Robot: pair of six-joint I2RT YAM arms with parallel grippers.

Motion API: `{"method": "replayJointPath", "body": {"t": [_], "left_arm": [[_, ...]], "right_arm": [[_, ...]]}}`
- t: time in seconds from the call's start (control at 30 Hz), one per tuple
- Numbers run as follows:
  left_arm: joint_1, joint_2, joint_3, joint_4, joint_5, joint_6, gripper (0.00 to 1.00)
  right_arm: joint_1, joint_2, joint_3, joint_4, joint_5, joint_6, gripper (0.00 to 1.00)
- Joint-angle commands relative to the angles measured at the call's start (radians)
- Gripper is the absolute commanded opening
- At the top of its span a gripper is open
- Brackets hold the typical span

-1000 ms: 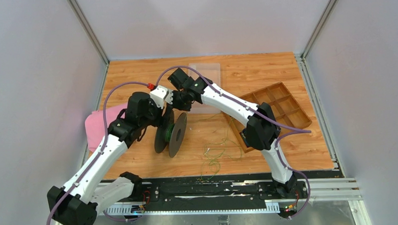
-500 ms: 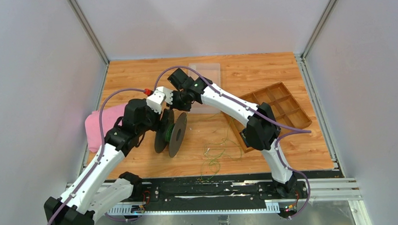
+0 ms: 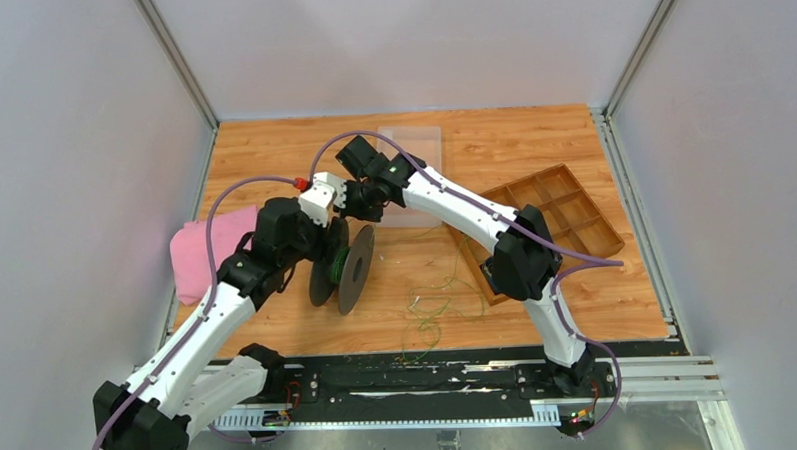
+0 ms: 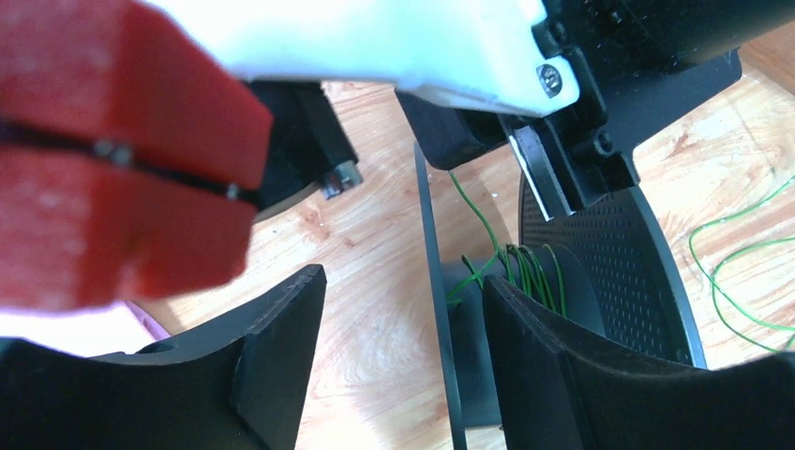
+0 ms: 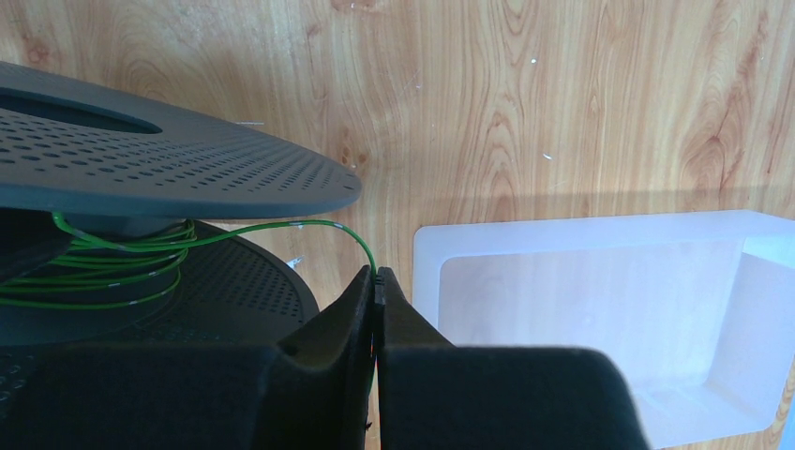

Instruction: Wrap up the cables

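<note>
A black spool [image 3: 344,267] stands on edge mid-table, with green cable [image 5: 281,228] wound on its hub [image 4: 525,272]. My left gripper [image 4: 403,328] is open. Its fingers [image 4: 272,347] straddle the spool's thin left flange [image 4: 436,309], with one finger between the flanges. In the top view it [image 3: 325,238] sits at the spool's top left. My right gripper [image 5: 377,281] is shut on the green cable just behind the spool [image 5: 169,169], and shows in the top view [image 3: 359,211]. Loose green cable [image 3: 432,304] trails over the table towards the near edge.
A clear plastic box [image 5: 600,309] lies right of my right gripper, at the table's back [image 3: 413,174]. A brown compartment tray [image 3: 555,225] sits at the right. A pink cloth [image 3: 200,252] lies at the left wall.
My left arm has shifted slightly nearer and to the right at the spool. The right arm and spool have hardly moved.
</note>
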Motion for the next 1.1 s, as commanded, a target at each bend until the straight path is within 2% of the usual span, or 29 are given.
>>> {"method": "replayJointPath", "body": {"t": [0.0,0.5,0.57,1.07], "left_arm": [[-0.038,0.009,-0.018,0.049,-0.058,0.014,0.67],[-0.073,0.042,-0.029,0.07,-0.132,0.05,0.62],[-0.073,0.041,-0.031,0.068,-0.137,0.052,0.58],[-0.076,0.009,-0.046,0.062,-0.097,0.083,0.56]], "right_arm": [[0.008,0.018,0.036,-0.015,0.0,-0.005,0.01],[0.008,0.026,0.043,-0.015,-0.002,-0.006,0.01],[0.008,0.026,0.042,-0.017,-0.002,-0.008,0.01],[0.007,0.014,0.028,-0.015,0.005,-0.015,0.01]]}}
